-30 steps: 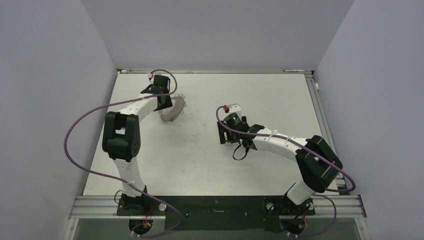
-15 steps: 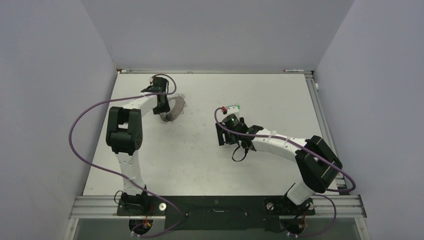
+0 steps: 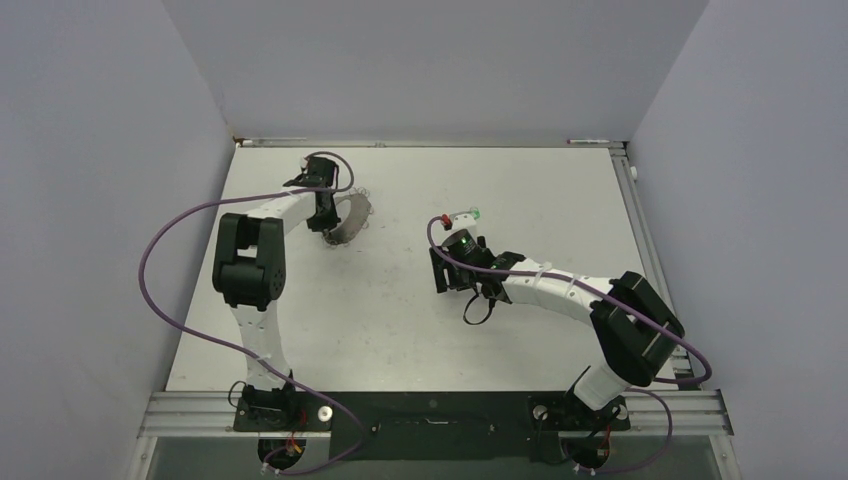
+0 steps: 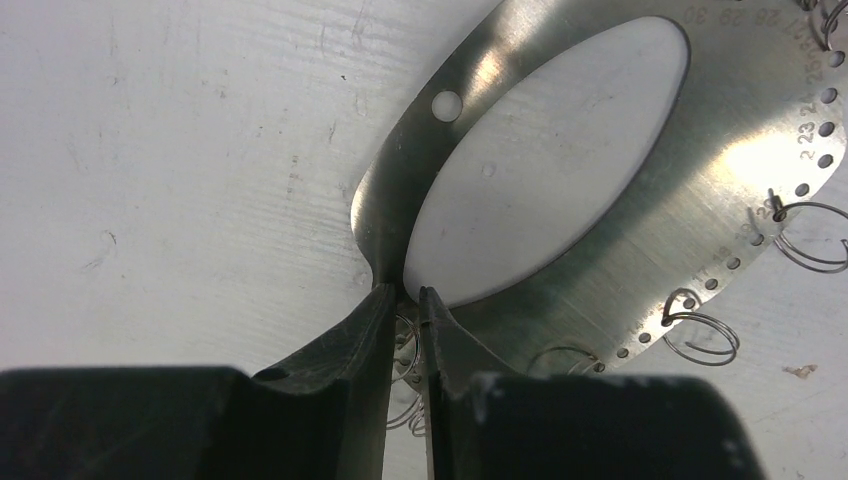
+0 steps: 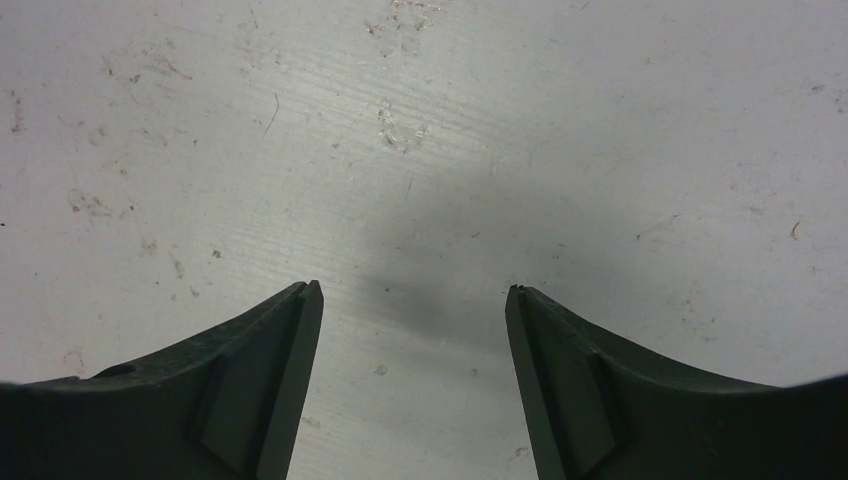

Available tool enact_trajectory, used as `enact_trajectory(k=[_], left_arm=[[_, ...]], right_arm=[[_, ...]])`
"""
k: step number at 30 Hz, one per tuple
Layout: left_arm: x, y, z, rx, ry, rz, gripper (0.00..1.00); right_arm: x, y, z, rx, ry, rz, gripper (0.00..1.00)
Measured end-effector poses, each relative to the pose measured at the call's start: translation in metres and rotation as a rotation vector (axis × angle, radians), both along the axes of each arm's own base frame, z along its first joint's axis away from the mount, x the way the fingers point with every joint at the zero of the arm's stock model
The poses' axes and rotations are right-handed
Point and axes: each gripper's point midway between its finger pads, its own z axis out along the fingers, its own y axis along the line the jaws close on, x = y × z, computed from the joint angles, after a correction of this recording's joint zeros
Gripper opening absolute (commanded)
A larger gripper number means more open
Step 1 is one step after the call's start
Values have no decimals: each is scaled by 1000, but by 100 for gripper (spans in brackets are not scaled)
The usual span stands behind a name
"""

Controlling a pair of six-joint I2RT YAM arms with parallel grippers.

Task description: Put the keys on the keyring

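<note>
The keyring (image 4: 640, 240) is a large flat grey metal ring with numbered holes and several tiny wire loops along its rim. It sits at the back left of the table (image 3: 400, 330), where its band shows as the keyring (image 3: 352, 218). My left gripper (image 4: 405, 290) is shut on the ring's near band, one finger on each side, and appears in the top view as the left gripper (image 3: 325, 222). No key shows on the table just beyond my right gripper (image 3: 445, 268). In the right wrist view the right gripper (image 5: 412, 290) stands open over bare table, and no key shows there.
A small white bit with a red end (image 3: 445, 218) is part of my right gripper. Grey walls close in the table on the left, back and right. A metal rail (image 3: 640, 230) runs along the right edge.
My left gripper has closed onto the ring's band. The right gripper has drawn back slightly toward the near side, and its jaws have narrowed a little.
</note>
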Motion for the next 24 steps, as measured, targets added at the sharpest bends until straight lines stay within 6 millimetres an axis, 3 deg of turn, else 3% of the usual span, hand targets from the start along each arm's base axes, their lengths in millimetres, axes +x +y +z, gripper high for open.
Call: enact_trajectory(k=[7, 13, 16, 20, 24], left_arm=[[-2, -1, -1, 12, 7, 1, 0], [-10, -7, -3, 20, 13, -12, 0], [-16, -10, -3, 22, 18, -17, 0], [-22, -14, -3, 19, 16, -15, 0], [-30, -20, -3, 21, 18, -23, 0]], right_arm=[[-4, 2, 6, 16, -6, 2, 69], [-11, 8, 32, 97, -18, -19, 74], [-13, 20, 65, 204, -1, -63, 78], [-11, 48, 137, 442, 1, -143, 85], [-21, 60, 199, 647, 32, -255, 85]])
